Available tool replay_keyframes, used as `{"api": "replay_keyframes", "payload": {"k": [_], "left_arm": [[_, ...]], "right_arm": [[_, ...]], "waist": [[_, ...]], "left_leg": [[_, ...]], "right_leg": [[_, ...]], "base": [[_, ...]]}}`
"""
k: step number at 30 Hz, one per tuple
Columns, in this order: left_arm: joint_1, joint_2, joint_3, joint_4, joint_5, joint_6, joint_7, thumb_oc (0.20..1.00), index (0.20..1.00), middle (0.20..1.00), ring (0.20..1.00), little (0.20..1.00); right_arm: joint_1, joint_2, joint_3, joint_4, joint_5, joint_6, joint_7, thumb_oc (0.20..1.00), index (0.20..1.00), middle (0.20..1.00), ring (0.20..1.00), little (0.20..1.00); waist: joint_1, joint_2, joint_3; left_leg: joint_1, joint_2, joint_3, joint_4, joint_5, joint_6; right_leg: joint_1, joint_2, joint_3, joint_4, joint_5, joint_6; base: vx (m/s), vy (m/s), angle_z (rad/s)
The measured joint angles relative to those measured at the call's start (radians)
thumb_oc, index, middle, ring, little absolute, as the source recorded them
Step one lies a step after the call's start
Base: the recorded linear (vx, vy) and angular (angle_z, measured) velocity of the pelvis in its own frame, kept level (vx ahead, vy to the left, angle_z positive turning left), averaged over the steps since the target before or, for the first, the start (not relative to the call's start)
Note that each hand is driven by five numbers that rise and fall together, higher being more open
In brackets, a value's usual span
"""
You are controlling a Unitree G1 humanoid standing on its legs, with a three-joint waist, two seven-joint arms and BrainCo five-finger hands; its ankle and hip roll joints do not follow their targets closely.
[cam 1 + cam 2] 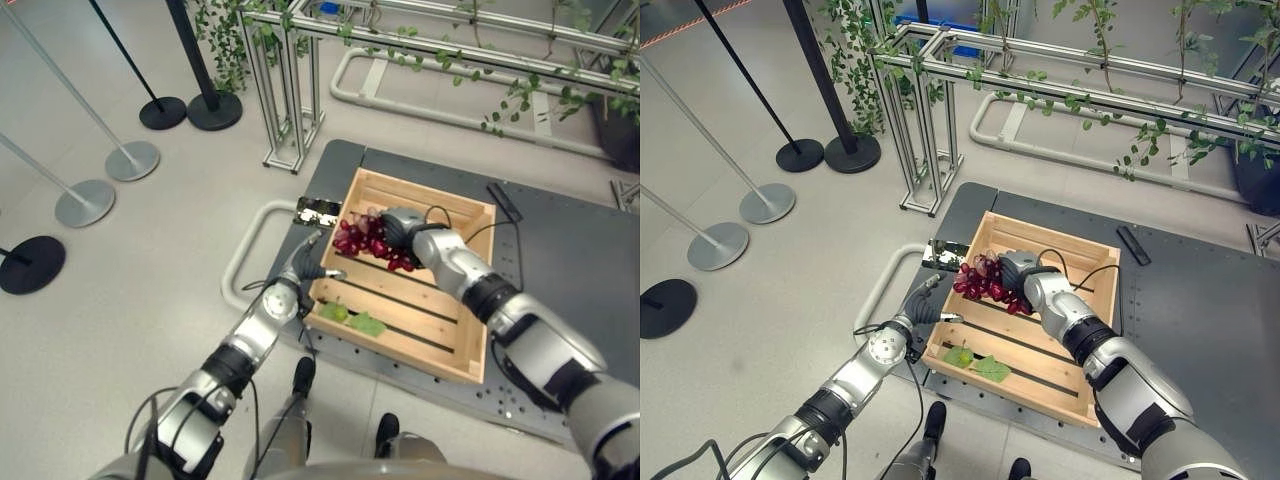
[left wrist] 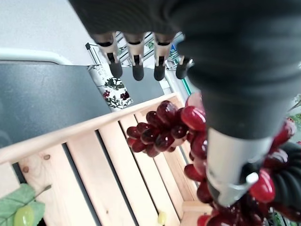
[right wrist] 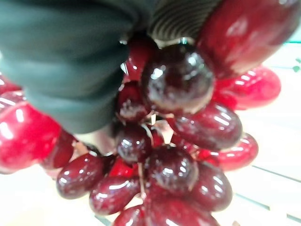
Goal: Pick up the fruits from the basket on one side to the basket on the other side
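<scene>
A slatted wooden crate (image 1: 488, 290) sits on a dark platform (image 1: 570, 260). My right hand (image 1: 402, 226) reaches over the crate's far left part, shut on a bunch of red grapes (image 1: 360, 240) that hangs from it just above the slats. The right wrist view shows the red grapes (image 3: 178, 141) very close under the hand's cover. My left hand (image 1: 305, 265) is at the crate's left wall, open, fingers straight and holding nothing. A small bunch of green grapes (image 1: 335, 312) with a leaf lies in the crate's near left corner.
A small printed box (image 1: 320, 210) lies by the crate's far left corner. A black bar (image 1: 503, 200) rests on the platform behind the crate. An aluminium frame (image 1: 290, 90) with vines stands at the back, and stanchion bases (image 1: 85, 203) are on the floor at left.
</scene>
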Motion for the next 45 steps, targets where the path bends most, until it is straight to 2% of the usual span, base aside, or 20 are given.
{"api": "replay_keyframes", "payload": {"k": [15, 20, 30, 38, 45], "left_arm": [[0.0, 0.0, 0.002, 0.001, 0.0, 0.005, 0.002, 1.0, 1.0, 1.0, 1.0, 1.0], [0.004, 0.001, 0.048, -0.005, -0.003, 0.005, 0.005, 1.0, 1.0, 1.0, 1.0, 1.0], [0.004, -0.014, 0.075, -0.014, -0.109, 0.005, 0.008, 1.0, 1.0, 1.0, 1.0, 1.0], [-0.004, -0.016, 0.086, -0.091, -0.122, 0.006, 0.007, 1.0, 1.0, 1.0, 1.0, 1.0], [-0.016, -0.035, 0.086, -0.09, -0.123, 0.006, 0.018, 1.0, 1.0, 1.0, 1.0, 1.0]], "right_arm": [[0.035, 0.002, -0.014, -0.005, 0.0, 0.002, -0.007, 0.2, 0.2, 0.2, 0.2, 0.2], [0.087, 0.003, -0.04, -0.004, -0.001, 0.004, -0.008, 0.2, 0.2, 0.2, 0.2, 0.2], [0.123, 0.021, -0.04, -0.002, -0.025, 0.009, -0.009, 0.2, 0.2, 0.2, 0.2, 0.2], [0.123, 0.019, -0.04, -0.013, -0.163, 0.021, -0.006, 0.2, 0.2, 0.2, 0.2, 0.2], [0.124, 0.015, -0.04, -0.105, -0.181, 0.019, -0.004, 0.2, 0.2, 0.2, 0.2, 0.2]], "waist": [[0.0, 0.004, -0.002], [0.0, 0.004, -0.002], [-0.001, 0.004, -0.002], [-0.003, 0.004, -0.002], [-0.005, 0.004, -0.003]], "left_leg": [[0.006, 0.0, 0.001, 0.0, -0.005, 0.0], [0.007, 0.0, 0.001, 0.0, -0.007, -0.001], [0.011, 0.0, 0.002, 0.0, -0.008, -0.001], [0.016, 0.0, 0.001, 0.0, -0.009, 0.0], [0.017, 0.0, 0.002, 0.0, -0.009, 0.0]], "right_leg": [[0.005, 0.0, 0.001, 0.003, -0.008, -0.001], [0.005, 0.0, 0.0, 0.003, -0.009, -0.002], [0.009, 0.0, 0.0, 0.002, -0.01, -0.002], [0.015, 0.0, 0.0, 0.001, -0.01, -0.002], [0.016, 0.0, 0.0, 0.001, -0.01, -0.002]], "base": [[0.0, 0.0, 0.0], [0.0, 0.0, 0.0], [0.0, 0.0, 0.0], [0.0, 0.0, 0.0], [0.0, 0.0, 0.0]]}}
